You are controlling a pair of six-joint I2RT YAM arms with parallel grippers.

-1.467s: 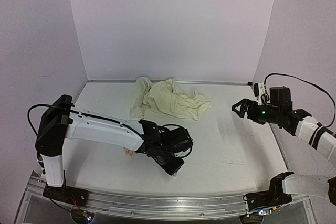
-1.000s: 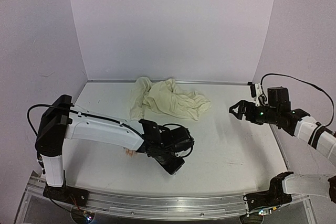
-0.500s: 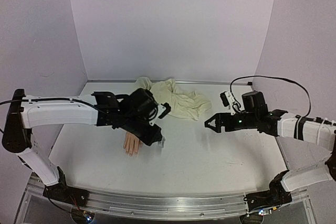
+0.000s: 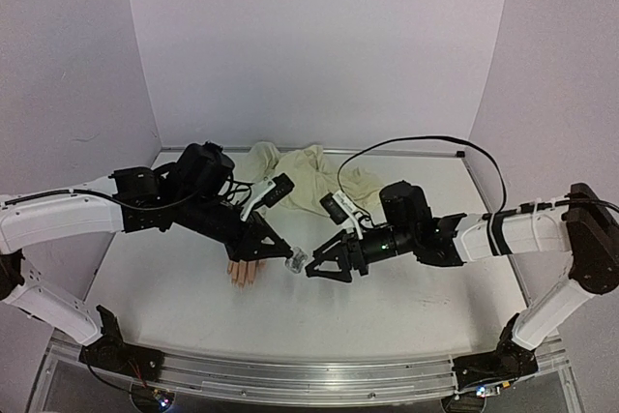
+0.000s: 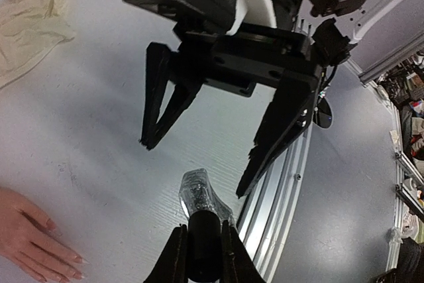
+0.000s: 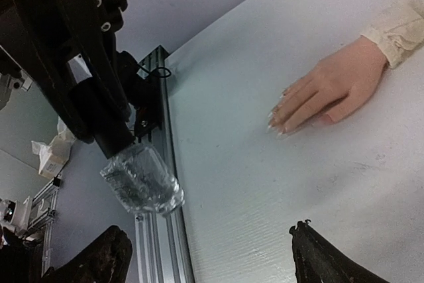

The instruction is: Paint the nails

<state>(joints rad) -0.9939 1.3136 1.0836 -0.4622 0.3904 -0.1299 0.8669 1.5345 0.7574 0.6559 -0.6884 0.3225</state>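
The mannequin hand (image 4: 242, 271) lies palm down on the table, its cream sleeve (image 6: 401, 28) towards the back. Its nails (image 6: 275, 121) are pale and long; they also show in the left wrist view on the hand (image 5: 33, 236). My left gripper (image 4: 284, 255) is shut on the black cap (image 5: 204, 243) of a small clear polish bottle (image 4: 297, 261), held in the air just right of the hand. My right gripper (image 4: 325, 268) faces the bottle (image 6: 142, 180) from the right, open. Its fingers (image 5: 165, 91) straddle the space in front of the glass without touching it.
A crumpled cream cloth (image 4: 311, 181) lies at the back of the table, joined to the sleeve. The aluminium rail (image 4: 290, 374) runs along the near edge. Purple walls close in the back and both sides.
My left arm rose from the near table and carried the bottle towards the back and slightly left, uncovering the hand. My right arm swung in from the far right to face the bottle, its jaws narrowing slightly.
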